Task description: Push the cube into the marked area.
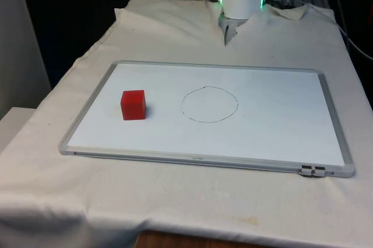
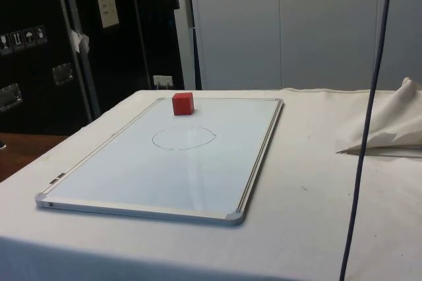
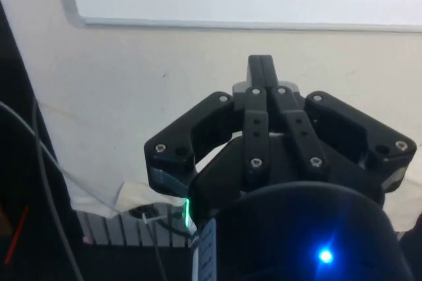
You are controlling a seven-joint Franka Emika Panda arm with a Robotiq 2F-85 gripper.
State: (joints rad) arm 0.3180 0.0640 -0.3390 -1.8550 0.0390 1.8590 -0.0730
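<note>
The red cube (image 1: 133, 105) sits on the whiteboard (image 1: 280, 120), toward the front view's left, just beside the drawn circle (image 1: 209, 104) but outside it. The claw (image 3: 261, 70) hangs clenched, fingers pressed together, over the cloth-covered bench (image 1: 175, 32) beyond the board's far edge.

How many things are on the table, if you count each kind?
Red cube: 1
Whiteboard: 1
Drawn circle on the whiteboard: 1
Robot claw, above the white cloth off the board: 1
Total: 4
</note>
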